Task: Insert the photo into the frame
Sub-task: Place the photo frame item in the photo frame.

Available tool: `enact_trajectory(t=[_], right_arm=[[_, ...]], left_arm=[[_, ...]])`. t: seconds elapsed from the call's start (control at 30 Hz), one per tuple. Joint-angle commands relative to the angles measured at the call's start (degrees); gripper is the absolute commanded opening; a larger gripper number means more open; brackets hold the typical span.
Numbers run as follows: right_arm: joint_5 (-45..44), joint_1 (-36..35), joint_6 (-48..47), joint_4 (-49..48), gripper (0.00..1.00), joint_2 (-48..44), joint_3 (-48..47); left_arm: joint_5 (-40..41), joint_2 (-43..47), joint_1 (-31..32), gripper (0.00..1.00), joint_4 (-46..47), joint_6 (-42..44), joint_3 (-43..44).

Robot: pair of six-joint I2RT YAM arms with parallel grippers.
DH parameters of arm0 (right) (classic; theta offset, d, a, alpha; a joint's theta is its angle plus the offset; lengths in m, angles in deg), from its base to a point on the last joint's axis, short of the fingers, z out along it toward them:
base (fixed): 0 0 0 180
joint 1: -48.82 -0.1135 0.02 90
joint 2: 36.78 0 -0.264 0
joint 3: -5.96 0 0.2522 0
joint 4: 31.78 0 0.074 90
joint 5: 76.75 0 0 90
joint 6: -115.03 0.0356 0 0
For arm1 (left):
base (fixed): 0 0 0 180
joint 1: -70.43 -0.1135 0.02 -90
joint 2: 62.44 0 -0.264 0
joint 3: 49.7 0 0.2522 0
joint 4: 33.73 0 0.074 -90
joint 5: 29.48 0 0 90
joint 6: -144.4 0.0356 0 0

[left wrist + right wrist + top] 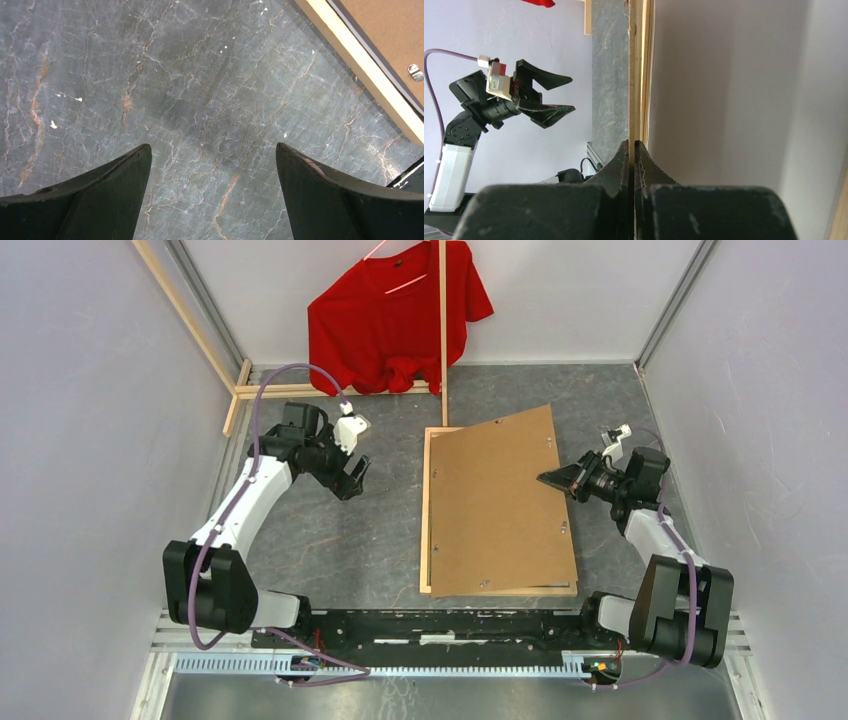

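Note:
The frame [426,510] lies flat at the middle right of the table, its light wood strips showing at the left and near sides. A brown backing board [500,500] is held tilted over it, skewed, its far corner over the frame's far edge. My right gripper [545,478] is shut on the board's right edge, which is seen edge-on between the fingers in the right wrist view [631,145]. My left gripper [355,478] is open and empty above bare table, left of the frame [360,65]. The photo is not in view.
A red T-shirt [395,320] hangs at the back wall. Loose light-wood slats [290,390] lie at the back left, and one slat [443,320] stands upright beside the shirt. Grey walls close in both sides.

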Motion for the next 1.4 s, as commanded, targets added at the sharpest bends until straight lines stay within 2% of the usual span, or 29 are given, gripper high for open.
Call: enact_trajectory(t=[0.0, 0.23, 1.37], right_arm=[[2.55, 0.28, 2.68, -8.05, 0.00, 1.97, 0.37], [4.74, 1.11, 5.66, -13.71, 0.00, 4.57, 0.42], [4.09, 2.46, 7.55, -17.77, 0.00, 8.28, 3.71]], left_arm=[[1.40, 1.82, 0.43, 1.00, 2.23, 3.51, -1.29], [1.90, 2.06, 0.56, 1.00, 2.09, 3.92, -1.94], [3.99, 2.76, 1.22, 1.00, 0.73, 4.79, -1.90]])
